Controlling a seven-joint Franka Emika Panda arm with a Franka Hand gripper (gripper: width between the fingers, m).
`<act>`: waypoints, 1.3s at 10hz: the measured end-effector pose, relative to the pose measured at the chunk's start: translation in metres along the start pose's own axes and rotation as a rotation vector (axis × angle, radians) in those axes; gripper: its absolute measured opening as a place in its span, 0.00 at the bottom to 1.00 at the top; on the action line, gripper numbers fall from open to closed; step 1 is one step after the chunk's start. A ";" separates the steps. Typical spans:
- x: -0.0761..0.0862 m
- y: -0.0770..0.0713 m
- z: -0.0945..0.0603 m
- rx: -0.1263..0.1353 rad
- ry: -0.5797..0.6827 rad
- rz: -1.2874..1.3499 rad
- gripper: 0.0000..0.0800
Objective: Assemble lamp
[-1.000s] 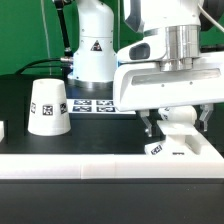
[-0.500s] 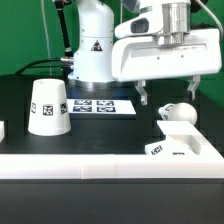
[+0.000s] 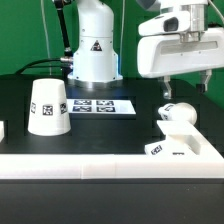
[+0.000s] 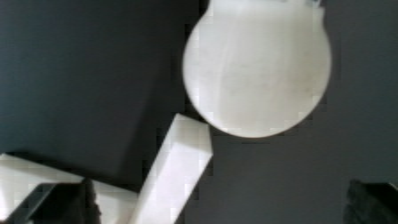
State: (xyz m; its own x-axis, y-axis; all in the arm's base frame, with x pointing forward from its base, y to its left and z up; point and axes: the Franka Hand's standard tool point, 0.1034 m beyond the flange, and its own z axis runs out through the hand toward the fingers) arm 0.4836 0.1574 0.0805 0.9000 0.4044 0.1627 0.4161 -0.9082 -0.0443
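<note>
The white bulb [image 3: 178, 113] lies on its side on the table by the flat square base [image 3: 183, 149] at the exterior view's right, its round head to the right. My gripper [image 3: 185, 88] hangs above the bulb, a little to the right, open and empty, with one finger [image 3: 165, 88] on each side. In the wrist view the bulb's round head [image 4: 260, 66] shows as a white oval well beyond my gripper [image 4: 214, 205], with dark fingertips [image 4: 54, 200] at the picture's corners. The truncated-cone shade [image 3: 48, 107] stands on the black table at the left, apart from the gripper.
The marker board [image 3: 100, 105] lies flat between the shade and the base. The white robot pedestal [image 3: 92, 50] stands behind it. A white ledge [image 3: 90, 165] runs along the table's front edge. A small white part [image 3: 3, 128] shows at the left edge.
The gripper was down around the bulb on the table. It has let go, risen and shifted to the exterior view's right. The bulb stays lying on the table.
</note>
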 end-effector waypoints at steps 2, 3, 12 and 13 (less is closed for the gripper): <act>0.000 0.001 0.000 0.000 0.001 0.001 0.87; 0.000 0.001 0.000 0.000 0.001 0.001 0.87; -0.015 -0.004 0.006 0.069 -0.363 0.022 0.87; -0.014 -0.006 0.007 0.081 -0.420 0.026 0.87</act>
State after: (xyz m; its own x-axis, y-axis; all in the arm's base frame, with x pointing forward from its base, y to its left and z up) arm 0.4700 0.1578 0.0713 0.8781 0.4051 -0.2545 0.3862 -0.9142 -0.1227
